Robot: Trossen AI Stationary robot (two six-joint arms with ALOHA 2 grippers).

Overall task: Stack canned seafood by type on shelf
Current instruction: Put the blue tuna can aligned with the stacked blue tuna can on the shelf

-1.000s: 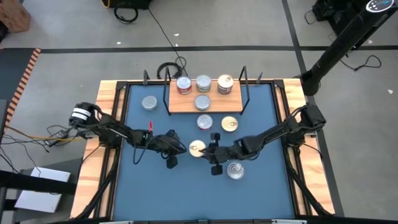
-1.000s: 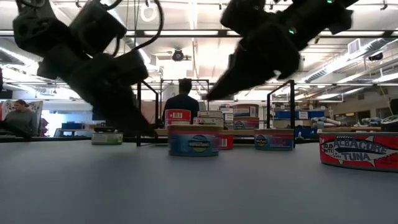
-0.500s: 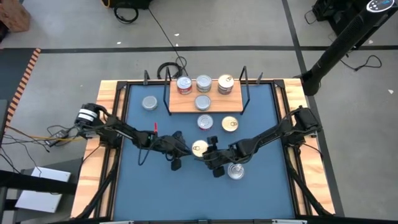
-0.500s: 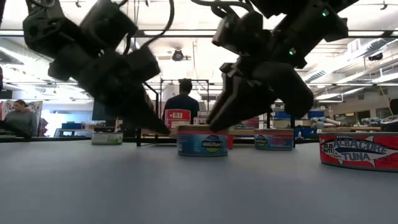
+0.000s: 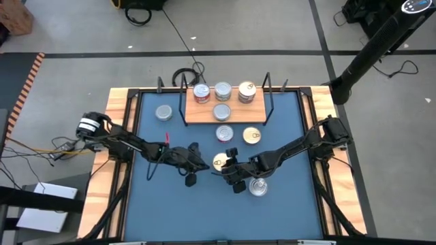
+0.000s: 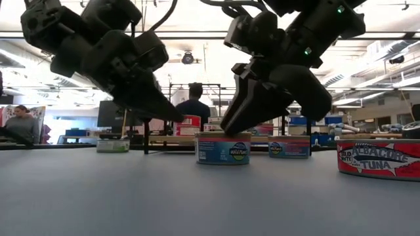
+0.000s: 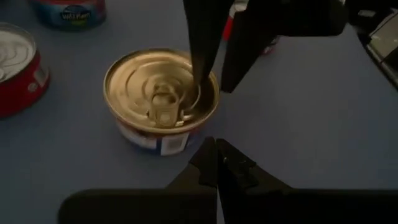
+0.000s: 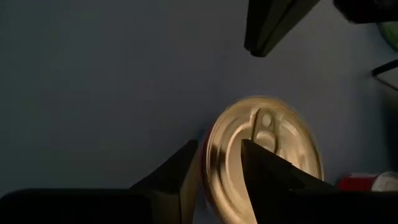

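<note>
1. Right gripper (image 5: 227, 169) down at the gold tin (image 5: 220, 161), mid-table, near of the shelf (image 5: 204, 114). Fingers a narrow way apart: one tip over the lid by the pull tab, the other just outside the rim. No hold on the tin yet, by the look of it.
2. Left gripper (image 5: 196, 165) just left of the same tin, fingers pressed together, nothing between them. Tips pointed at the tin wall, a little apart from it.
3. Since a second ago: tin nudged a little rightward, seen best in the low view. Right gripper swung in from the tin's right and dropped onto it. Left arm reached in, then eased back a touch.
4. Reading: probably a two-arm line-up, with the left prodding the tin toward the right's fingers. Grasp still to come.
5. Shelf holds four tins: red-sided (image 5: 201, 92), silver (image 5: 223, 90) and gold (image 5: 246, 92) along the far edge, another silver (image 5: 221, 111) nearer.
6. Loose on the table: red-sided (image 5: 224, 133), gold (image 5: 251, 136), silver near right (image 5: 257, 186), silver far left (image 5: 163, 113).
7. Likely home for the gold tin: on the shelf's gold one. Most of the sorting left.
</note>
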